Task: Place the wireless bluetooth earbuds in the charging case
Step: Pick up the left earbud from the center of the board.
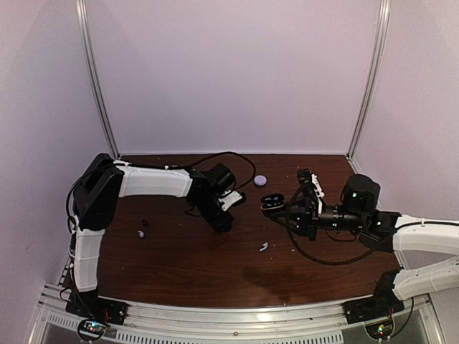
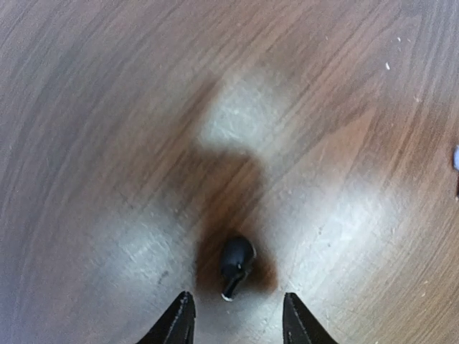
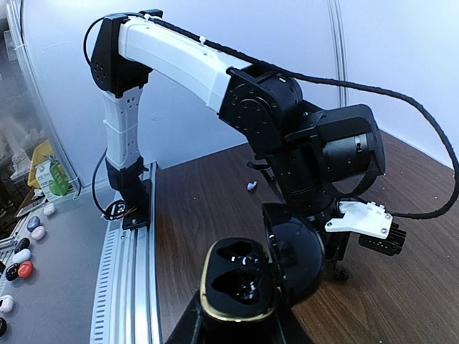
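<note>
Hovering low over the table (image 2: 107,107), the left gripper (image 2: 238,319) has its jaws parted and empty, a small black earbud (image 2: 235,261) lying loose on the wood just ahead of and between its fingertips. The right gripper (image 1: 281,208) is clamped on the black charging case (image 3: 240,283), lid open and both sockets seemingly bare. I judge this the first pick-up: next, lower around the earbud, close gently, then carry it to a socket
</note>
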Action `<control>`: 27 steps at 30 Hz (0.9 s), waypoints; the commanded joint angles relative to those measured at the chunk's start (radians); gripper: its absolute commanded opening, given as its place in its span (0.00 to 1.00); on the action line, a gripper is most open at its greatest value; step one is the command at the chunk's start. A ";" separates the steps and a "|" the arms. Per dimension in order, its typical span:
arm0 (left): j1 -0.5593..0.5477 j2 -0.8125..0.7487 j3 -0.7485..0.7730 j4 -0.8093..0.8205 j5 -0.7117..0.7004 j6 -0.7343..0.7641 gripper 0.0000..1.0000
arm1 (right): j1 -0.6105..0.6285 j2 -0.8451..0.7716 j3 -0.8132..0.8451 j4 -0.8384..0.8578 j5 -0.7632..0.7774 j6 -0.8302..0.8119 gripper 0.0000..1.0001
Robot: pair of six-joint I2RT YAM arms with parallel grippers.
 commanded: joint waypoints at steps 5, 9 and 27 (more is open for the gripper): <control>0.011 0.109 0.163 -0.120 0.015 0.067 0.44 | -0.007 -0.033 -0.001 -0.002 0.016 -0.003 0.02; 0.012 0.143 0.214 -0.144 0.014 0.086 0.42 | -0.009 -0.032 0.001 -0.006 0.014 -0.004 0.02; 0.007 0.191 0.266 -0.227 -0.014 0.100 0.15 | -0.011 -0.018 -0.005 0.003 0.013 -0.004 0.02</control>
